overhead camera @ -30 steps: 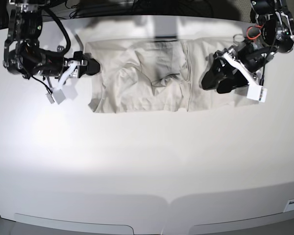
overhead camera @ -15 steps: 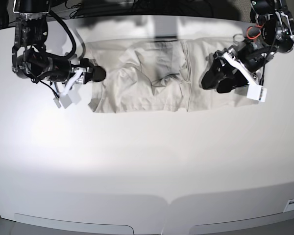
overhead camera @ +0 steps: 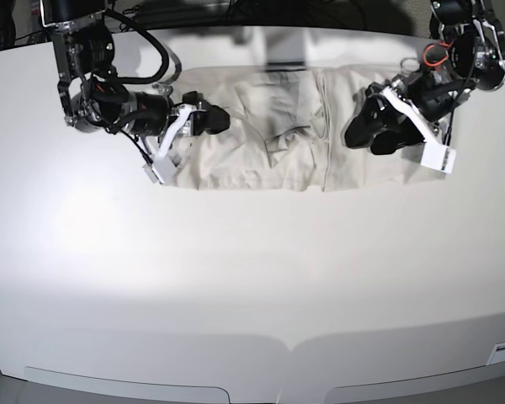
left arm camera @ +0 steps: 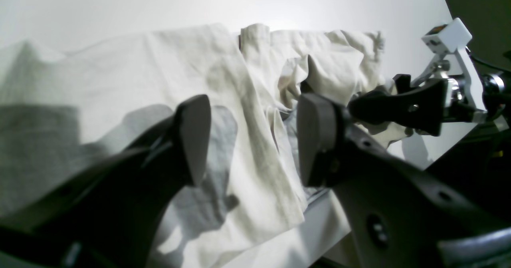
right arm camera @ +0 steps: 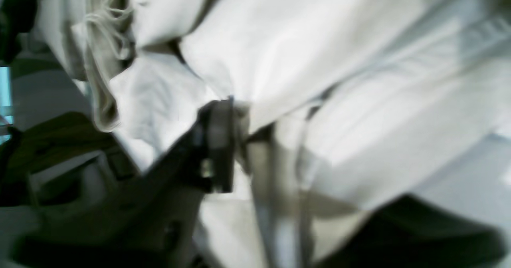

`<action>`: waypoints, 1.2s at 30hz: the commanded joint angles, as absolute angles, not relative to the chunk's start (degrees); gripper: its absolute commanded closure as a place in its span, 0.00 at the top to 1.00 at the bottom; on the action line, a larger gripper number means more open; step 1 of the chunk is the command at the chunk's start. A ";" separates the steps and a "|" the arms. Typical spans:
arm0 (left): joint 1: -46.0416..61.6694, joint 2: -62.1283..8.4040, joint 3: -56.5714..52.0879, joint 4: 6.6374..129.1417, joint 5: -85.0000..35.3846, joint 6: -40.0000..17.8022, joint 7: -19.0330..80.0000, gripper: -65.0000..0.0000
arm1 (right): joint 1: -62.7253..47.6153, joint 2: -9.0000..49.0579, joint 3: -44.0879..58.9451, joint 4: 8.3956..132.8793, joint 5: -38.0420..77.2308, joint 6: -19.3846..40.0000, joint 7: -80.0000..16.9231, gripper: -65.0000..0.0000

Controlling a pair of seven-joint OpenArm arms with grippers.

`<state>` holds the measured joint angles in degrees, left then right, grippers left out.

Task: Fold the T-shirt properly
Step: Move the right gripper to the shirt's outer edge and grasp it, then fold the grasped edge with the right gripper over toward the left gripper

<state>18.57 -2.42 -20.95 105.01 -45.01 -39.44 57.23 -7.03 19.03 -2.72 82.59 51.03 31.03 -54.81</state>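
Observation:
The pale beige T-shirt [overhead camera: 269,147] lies wrinkled and partly folded along the far side of the white table [overhead camera: 236,278]. My right gripper [overhead camera: 217,120] is over the shirt's left part, closing on a fold of its cloth. The blurred right wrist view shows the cloth [right arm camera: 319,60] bunched between the closing fingers. My left gripper [overhead camera: 358,128] hovers open over the shirt's right part. In the left wrist view its jaws [left arm camera: 251,140] stand wide apart above the cloth [left arm camera: 159,72], with nothing between them. The right gripper [left arm camera: 393,104] also shows there, closing on bunched cloth.
The table's far edge [overhead camera: 261,34] runs just behind the shirt, with dark cables beyond it. White camera mounts stick out from both wrists [overhead camera: 438,156] [overhead camera: 156,168]. The table's front edge [overhead camera: 252,370] is far from the arms.
My right gripper has moved right, from the shirt's left edge to over its left part. The left arm has barely moved.

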 commanded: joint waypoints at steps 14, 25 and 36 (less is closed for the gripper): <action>18.26 -2.74 -21.02 105.97 -46.46 -40.00 57.34 0.52 | -6.59 23.88 7.97 83.13 40.56 32.34 -45.54 0.00; 18.26 -2.74 -21.02 105.97 -46.46 -40.00 57.17 0.52 | -1.85 24.16 13.45 92.51 51.42 37.71 -63.22 0.00; 18.28 -2.79 -21.02 105.97 -46.44 -40.00 57.25 0.52 | -1.48 9.02 2.33 101.89 49.69 37.50 -62.04 0.00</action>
